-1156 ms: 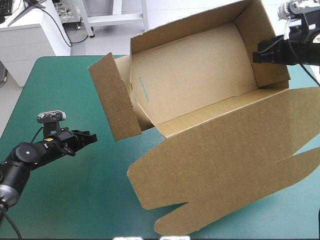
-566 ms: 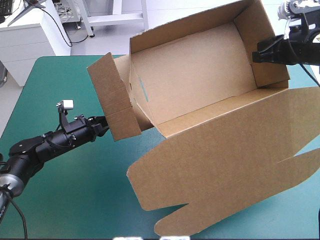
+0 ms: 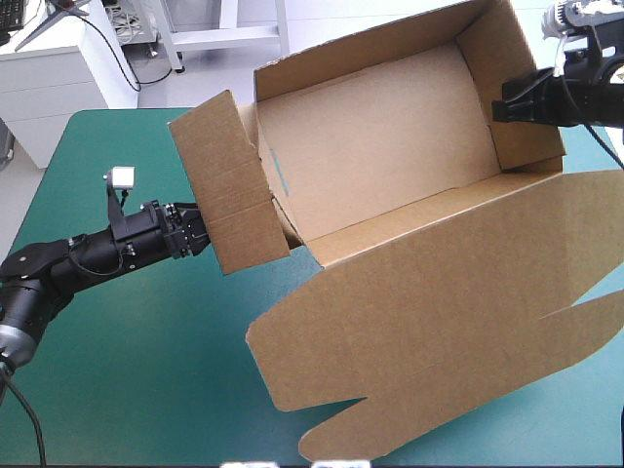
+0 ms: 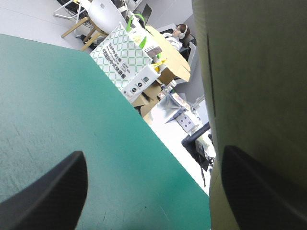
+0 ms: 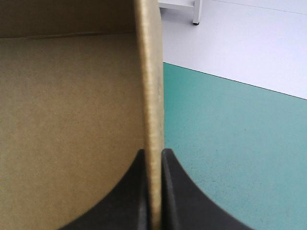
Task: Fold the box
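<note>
The box (image 3: 390, 146) looks light, stiff board (hinging at creases); right claw (image 5: 154, 191) clamps its end wall (image 5: 151, 96); left claw (image 4: 153, 160), spread apart, best pinches the side flap (image 3: 229, 185).

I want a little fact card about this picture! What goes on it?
Thing: brown cardboard box, an open tray, lid hanging open
Table: teal-green cover
Left tool: open, at the box's side flap
Right tool: shut on the box's end wall
</note>
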